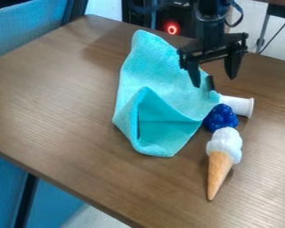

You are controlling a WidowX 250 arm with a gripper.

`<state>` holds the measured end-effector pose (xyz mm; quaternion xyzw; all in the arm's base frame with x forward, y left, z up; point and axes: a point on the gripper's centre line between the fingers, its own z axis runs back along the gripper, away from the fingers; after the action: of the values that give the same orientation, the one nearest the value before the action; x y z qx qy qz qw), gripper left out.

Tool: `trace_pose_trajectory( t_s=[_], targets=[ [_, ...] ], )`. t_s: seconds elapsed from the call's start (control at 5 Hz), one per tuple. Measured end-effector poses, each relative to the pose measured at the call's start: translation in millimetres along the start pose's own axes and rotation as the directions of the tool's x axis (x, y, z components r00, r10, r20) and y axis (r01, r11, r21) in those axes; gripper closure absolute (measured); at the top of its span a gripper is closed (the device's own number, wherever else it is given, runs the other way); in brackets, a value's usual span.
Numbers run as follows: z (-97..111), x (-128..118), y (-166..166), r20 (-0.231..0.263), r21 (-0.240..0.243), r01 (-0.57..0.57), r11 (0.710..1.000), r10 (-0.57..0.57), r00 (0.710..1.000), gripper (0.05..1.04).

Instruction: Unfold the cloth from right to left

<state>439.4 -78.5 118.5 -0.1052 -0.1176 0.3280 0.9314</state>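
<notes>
A turquoise cloth (160,84) lies rumpled on a brown wooden table (67,98), stretching from the far side to the middle, its near part folded into a peak. The black gripper (214,82) hangs at the cloth's far right side, its two fingers apart. Just right of the cloth are a white cylinder (239,105) and a blue berry-like cluster (220,118); nearer, touching the cluster, a toy ice cream cone (222,153) lies on its side.

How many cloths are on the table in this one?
1: a turquoise cloth, partly folded, on the table left of the white ice cream toy. Another could be hidden under its folds.
</notes>
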Motion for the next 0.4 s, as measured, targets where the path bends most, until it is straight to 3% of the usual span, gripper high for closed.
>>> trace_pose_trajectory(
  t_s=[0.4],
  targets=[
    [-11.1, -1.8, 2.5, -0.019, 0.041, -0.016, 0.999, 0.017, 1.0, 0.108]
  ],
)
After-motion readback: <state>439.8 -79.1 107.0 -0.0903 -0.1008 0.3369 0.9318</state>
